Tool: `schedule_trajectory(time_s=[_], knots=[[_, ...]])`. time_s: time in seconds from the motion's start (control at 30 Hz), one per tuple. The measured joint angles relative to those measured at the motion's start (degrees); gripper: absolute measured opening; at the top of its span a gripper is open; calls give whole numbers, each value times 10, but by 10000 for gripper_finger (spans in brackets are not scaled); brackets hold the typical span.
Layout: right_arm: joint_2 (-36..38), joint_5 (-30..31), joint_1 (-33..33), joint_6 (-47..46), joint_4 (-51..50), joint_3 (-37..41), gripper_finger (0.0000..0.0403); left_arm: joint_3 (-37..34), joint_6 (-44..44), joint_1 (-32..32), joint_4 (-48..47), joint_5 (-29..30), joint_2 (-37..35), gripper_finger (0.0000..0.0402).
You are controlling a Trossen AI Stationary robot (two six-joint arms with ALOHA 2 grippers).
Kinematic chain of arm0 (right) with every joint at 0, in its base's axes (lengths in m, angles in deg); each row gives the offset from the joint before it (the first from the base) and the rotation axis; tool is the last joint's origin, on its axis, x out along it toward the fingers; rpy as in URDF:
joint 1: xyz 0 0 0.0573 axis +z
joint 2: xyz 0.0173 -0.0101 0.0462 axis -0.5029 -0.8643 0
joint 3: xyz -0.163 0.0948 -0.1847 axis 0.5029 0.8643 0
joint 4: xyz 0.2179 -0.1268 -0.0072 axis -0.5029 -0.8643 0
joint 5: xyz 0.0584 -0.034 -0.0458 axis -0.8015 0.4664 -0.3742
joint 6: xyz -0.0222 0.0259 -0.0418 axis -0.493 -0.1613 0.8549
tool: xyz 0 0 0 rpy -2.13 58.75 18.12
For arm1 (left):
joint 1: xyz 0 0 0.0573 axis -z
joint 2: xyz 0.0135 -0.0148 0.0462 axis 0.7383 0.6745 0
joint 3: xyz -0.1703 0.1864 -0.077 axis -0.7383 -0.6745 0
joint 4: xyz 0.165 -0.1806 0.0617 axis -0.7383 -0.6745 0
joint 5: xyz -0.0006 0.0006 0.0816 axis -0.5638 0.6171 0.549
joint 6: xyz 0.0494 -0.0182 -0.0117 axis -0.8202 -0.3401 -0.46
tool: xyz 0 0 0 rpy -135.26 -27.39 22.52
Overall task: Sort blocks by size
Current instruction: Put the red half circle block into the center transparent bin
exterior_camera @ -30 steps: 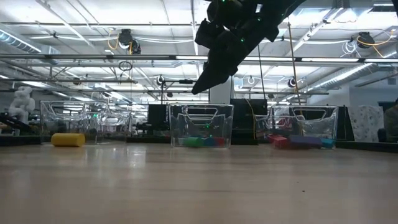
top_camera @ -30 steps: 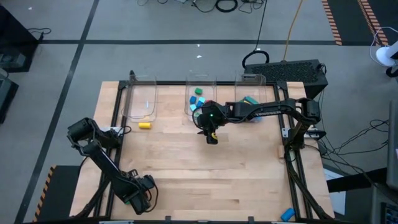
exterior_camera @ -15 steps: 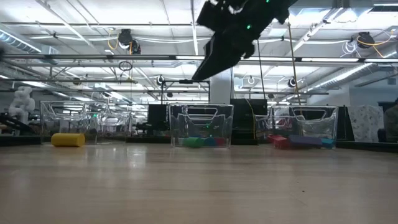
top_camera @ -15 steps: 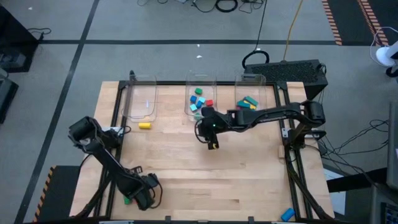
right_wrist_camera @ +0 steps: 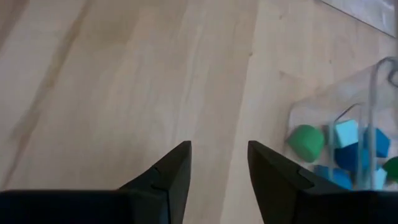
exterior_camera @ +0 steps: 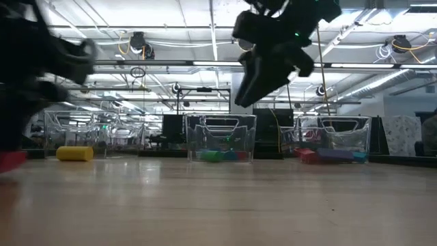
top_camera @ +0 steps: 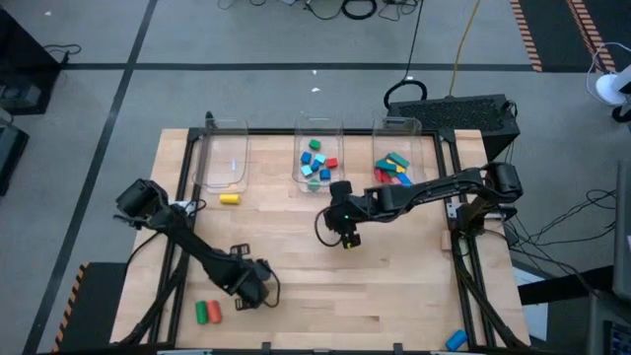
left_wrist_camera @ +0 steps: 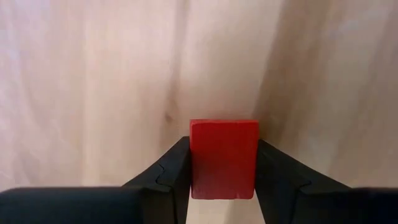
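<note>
Sorting underway: the left gripper (left_wrist_camera: 222,163) pinches a red block (left_wrist_camera: 224,158) between its jaws, low over the table (top_camera: 296,286). Next comes a handover to the right gripper. Behind these jaws lie red and green cylinders (top_camera: 206,313); a yellow cylinder (top_camera: 230,199) waits near the left clear bin. The right gripper (right_wrist_camera: 219,167), jaws spread and empty, hangs over mid-table.

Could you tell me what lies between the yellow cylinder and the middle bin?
Nothing: in the high view only bare tabletop separates the yellow cylinder from the middle bin.
</note>
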Motion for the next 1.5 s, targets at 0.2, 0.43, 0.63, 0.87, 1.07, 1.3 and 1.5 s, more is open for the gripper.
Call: schedule_trajectory(time_s=[0.2,0.43,0.63,0.87,1.07,1.3,1.5], knots=[[44,-1,19,-1,113,109,141,0,-89,-54,33,45,-9,136],[68,-4,55,54,285,201,141,0,-222,-132,138,46,-15,136],[59,-6,70,116,310,212,141,1,-309,-194,223,3,-16,136],[56,-6,70,207,322,212,141,1,-406,-261,280,-62,-16,136],[56,-44,64,330,371,212,141,1,-473,-326,341,-153,-16,136],[56,-47,46,422,387,212,141,1,-490,-392,417,-262,-16,136],[31,-48,20,484,414,212,141,1,-489,-419,453,-312,-16,136]])
